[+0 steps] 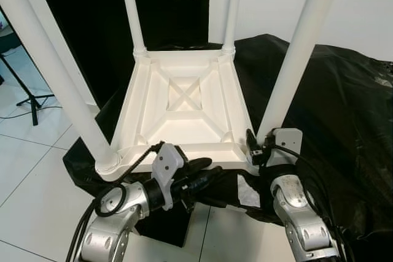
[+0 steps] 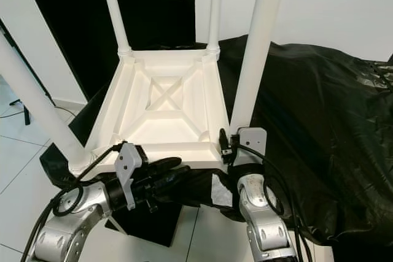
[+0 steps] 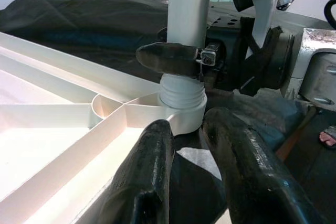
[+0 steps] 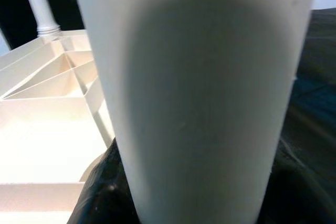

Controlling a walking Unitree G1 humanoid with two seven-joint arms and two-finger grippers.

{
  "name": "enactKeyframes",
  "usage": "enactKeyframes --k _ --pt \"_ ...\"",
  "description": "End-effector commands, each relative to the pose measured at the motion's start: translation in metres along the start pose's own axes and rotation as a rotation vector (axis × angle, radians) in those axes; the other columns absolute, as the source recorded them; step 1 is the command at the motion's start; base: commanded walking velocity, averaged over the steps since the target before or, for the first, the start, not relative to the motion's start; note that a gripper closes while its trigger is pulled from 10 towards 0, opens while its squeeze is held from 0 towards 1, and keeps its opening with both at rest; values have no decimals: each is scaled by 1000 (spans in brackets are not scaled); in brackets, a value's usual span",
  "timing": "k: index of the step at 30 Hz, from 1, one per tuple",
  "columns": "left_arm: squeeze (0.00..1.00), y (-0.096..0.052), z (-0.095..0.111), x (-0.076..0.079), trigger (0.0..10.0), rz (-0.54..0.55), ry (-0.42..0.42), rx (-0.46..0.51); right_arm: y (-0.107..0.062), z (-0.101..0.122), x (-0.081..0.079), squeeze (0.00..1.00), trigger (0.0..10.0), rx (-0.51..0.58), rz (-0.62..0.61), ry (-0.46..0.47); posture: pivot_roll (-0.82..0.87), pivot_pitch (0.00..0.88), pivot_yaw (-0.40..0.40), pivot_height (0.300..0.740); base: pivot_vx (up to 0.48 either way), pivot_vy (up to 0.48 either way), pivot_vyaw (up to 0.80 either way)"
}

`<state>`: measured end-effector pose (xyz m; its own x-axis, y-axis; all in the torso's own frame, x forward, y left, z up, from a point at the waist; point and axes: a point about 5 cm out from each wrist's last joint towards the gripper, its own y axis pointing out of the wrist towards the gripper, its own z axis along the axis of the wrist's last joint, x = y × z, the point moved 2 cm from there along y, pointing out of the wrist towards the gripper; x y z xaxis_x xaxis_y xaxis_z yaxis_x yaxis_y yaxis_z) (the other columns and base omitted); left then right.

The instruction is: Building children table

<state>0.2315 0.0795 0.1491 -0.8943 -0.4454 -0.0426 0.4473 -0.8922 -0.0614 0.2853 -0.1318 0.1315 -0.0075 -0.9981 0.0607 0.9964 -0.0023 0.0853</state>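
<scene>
Right pincer (image 3: pixel 184 59) clamps near-right table leg (image 1: pixel 295 65) base.

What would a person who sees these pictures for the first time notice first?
First, the white table, lying upside down on a black sheet, with four white legs rising from its corners. Next, the right gripper at the base of the near right leg, its jaws closed around it just above the threaded socket. The left gripper lies along the table's near edge, pointing toward that corner.

Silver jointed arms, black cables, white wrist brackets, long black-fingered left tool (image 1: pixel 202 167)
</scene>
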Motion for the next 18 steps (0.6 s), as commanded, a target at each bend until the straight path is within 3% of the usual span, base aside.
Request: enactKeyframes --k 1,8,9,14,16,18 --pt "0 2 -2 -7 10000 91 1 -9 -3 -17 12 0 10000 -75 -63 -19 -12 0 26 740 0 0 0" --pt "0 5 1 -7 10000 97 3 1 -4 -8 15 0 10000 -2 42 -27 -18 0 23 740 0 0 0" --pt "0 5 1 -7 10000 96 2 2 -5 -6 16 1000 10000 13 77 -26 -16 0 21 740 0 0 0" --pt "0 5 1 -8 10000 99 3 5 -9 -2 18 1000 10000 43 167 -16 -16 0 21 740 0 0 0" --pt "0 4 0 -11 10000 98 5 1 -15 0 25 1000 10000 45 300 -21 -15 0 21 740 0 0 0" --pt "0 4 0 -11 10000 98 5 1 -15 0 25 1000 10000 45 300 -21 -15 0 21 740 0 0 0"
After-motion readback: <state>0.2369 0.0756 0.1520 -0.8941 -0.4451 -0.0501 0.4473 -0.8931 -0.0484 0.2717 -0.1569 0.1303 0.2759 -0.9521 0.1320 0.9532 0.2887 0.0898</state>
